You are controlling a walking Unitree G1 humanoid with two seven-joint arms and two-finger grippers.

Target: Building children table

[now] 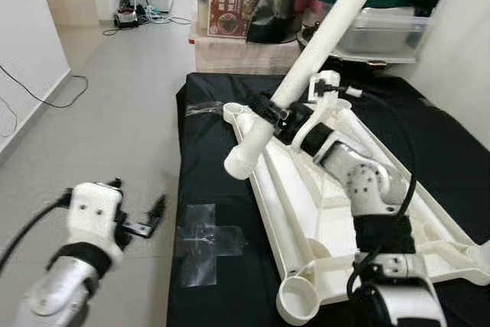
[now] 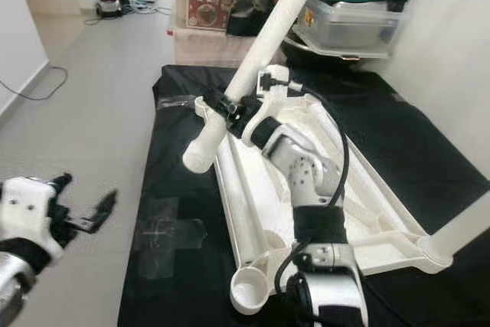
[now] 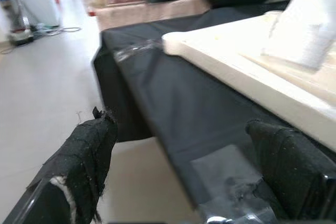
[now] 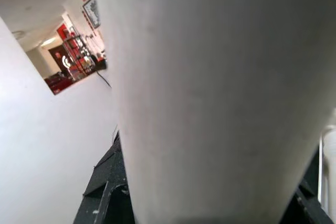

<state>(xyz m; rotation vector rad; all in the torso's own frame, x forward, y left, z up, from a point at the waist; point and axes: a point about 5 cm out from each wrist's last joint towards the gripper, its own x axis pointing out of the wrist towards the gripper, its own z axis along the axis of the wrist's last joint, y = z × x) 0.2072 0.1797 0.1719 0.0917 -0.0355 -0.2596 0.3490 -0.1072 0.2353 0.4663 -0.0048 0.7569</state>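
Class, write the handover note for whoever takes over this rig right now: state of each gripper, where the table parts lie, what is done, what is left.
Right gripper: shut on the white table leg, held tilted, its lower end in the air over the left side of the tabletop.
Left gripper: open, holding nothing, high over the floor beside the black mat.
Upturned white tabletop lies on the mat. Another leg sticks out at its near right corner. The near-left socket is empty.
Done: leg picked up and brought over the tabletop.
Left: likely upright it, seat it in the far-left socket, then fill the near-left socket.
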